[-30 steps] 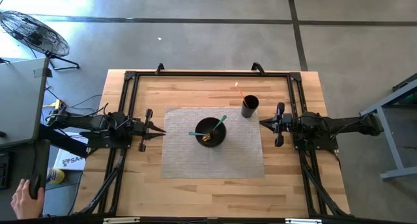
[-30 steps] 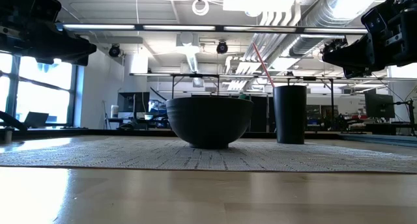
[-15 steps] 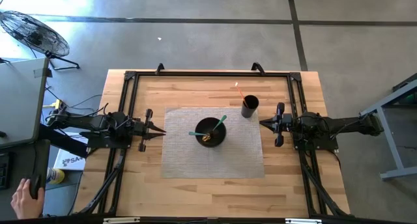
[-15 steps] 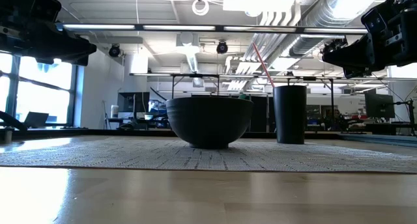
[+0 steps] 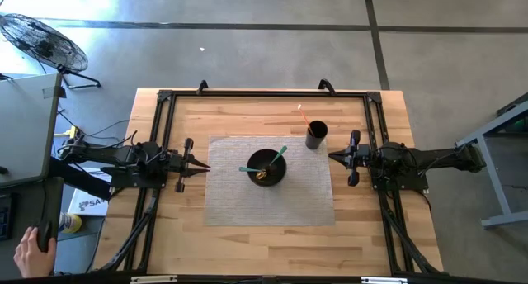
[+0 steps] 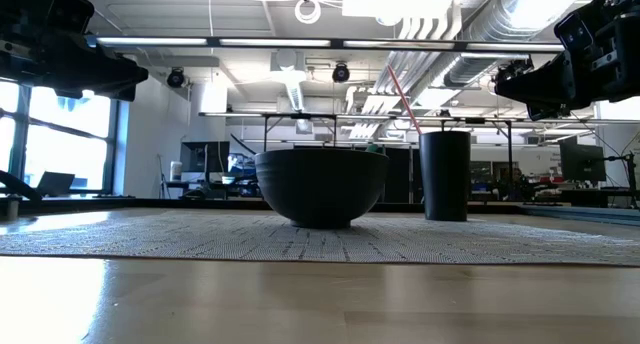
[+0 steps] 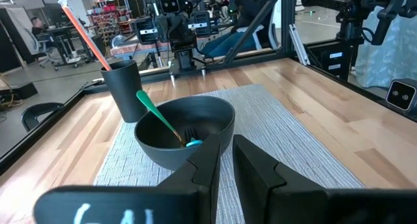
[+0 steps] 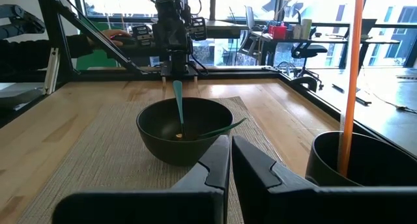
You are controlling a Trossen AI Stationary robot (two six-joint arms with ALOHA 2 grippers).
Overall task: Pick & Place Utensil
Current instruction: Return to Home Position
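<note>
A black bowl [image 5: 266, 167] stands in the middle of a grey woven placemat [image 5: 223, 197]. In it lie a green-handled utensil [image 5: 278, 156] and a teal-handled one [image 5: 250, 168], their handles leaning on the rim. A black cup [image 5: 316, 134] at the mat's far right corner holds an orange stick [image 5: 303, 116]. My left gripper [image 5: 204, 166] hovers at the mat's left edge, shut, touching nothing. My right gripper [image 5: 332, 157] hovers at the mat's right edge, near the cup, shut, also touching nothing.
A black metal frame [image 5: 264, 94] borders the wooden table top on the far, left and right sides. Bare wood lies on the near side of the mat. A person's hand [image 5: 26, 244] shows off the table's left near corner.
</note>
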